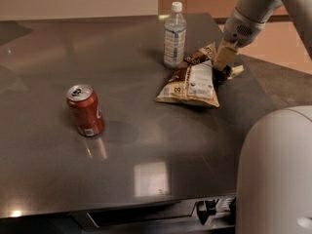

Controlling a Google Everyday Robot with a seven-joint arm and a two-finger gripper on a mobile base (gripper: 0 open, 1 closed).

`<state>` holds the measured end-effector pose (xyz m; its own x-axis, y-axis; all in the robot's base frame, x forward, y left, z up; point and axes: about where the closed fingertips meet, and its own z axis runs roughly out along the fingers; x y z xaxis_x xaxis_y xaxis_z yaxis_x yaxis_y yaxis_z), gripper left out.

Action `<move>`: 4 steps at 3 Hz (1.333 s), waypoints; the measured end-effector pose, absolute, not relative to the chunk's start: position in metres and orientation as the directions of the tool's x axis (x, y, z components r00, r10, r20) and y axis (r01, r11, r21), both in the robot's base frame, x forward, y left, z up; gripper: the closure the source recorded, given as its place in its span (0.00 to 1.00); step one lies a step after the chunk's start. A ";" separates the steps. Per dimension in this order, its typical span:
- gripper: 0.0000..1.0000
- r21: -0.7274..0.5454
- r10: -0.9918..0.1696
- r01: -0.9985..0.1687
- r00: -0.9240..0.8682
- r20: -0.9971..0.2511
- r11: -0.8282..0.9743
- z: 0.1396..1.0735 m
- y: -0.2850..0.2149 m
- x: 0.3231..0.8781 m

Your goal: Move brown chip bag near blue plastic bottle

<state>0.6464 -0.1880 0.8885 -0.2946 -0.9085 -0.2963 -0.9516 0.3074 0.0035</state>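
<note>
While aslant, brown chip bag (190, 84) in gripper (227, 69)

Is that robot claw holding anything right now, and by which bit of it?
The gripper appears to pinch the brown chip bag by its crumpled upper-right end, at the table's far right side.

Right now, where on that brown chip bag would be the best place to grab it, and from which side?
The crinkled end seam of the brown chip bag, from above on its right side. The bag lies flat, so that raised thin edge fits between the fingers, and the blue plastic bottle crowds the left. The gripper is shut on that edge.
</note>
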 end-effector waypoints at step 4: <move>0.12 -0.043 -0.878 -0.932 -0.322 -0.355 0.359 0.889 -0.176 0.684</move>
